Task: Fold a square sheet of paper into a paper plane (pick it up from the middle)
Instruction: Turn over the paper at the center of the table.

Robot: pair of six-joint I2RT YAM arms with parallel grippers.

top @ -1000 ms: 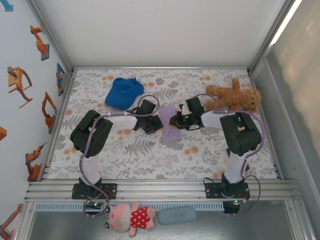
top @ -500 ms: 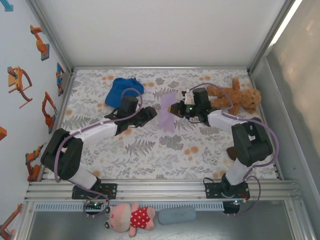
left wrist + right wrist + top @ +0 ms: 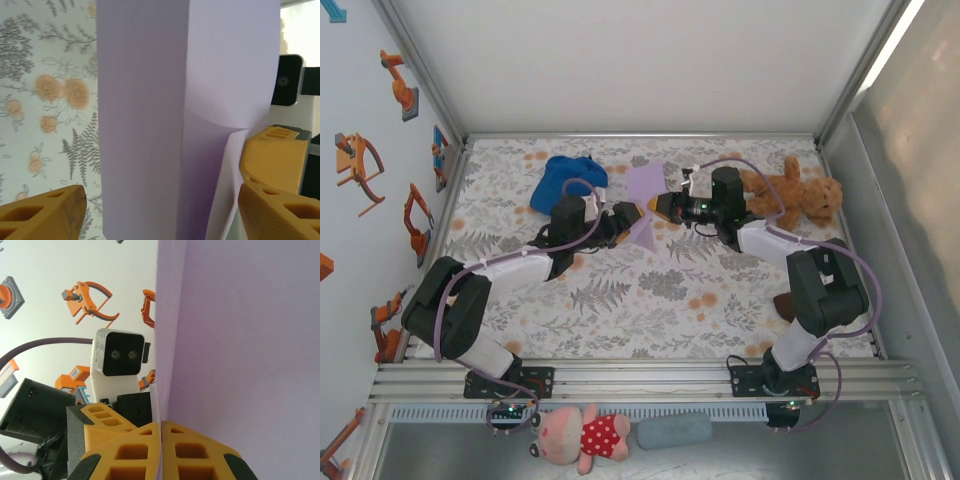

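The flowered worktop point(image 3: 620, 320) takes up most of the cage, and both arms reach far out over it towards the back, meeting just about at the middle. A brown teddy bear point(image 3: 798, 195) lies at the back right, close behind the right arm's wrist. A blue cap point(image 3: 565, 180) sits at the back left, a little beyond the left arm.

Between the two wrists hangs the lavender sheet point(image 3: 644, 185), lifted clear of the worktop and standing roughly on edge. It is no flat square now: from the left wrist camera I can see a long crease running down it, one panel angled against the other, with a small buckle near the right-hand edge. It has no point or dart outline yet.

The right pincer point(image 3: 161, 440) is clenched tight on one edge of the sheet, and that alone carries it. The left pincer point(image 3: 159, 212) is spread wide, one yellow finger on either side of the paper, gripping nothing.

I'd say the folding is partway along, at a regrip in mid-air. The next move probably calls for the left pincer to close on the free part beside the crease. It should do so squarely and gently, since paper this thin will crumple or skew if pinched off-line.
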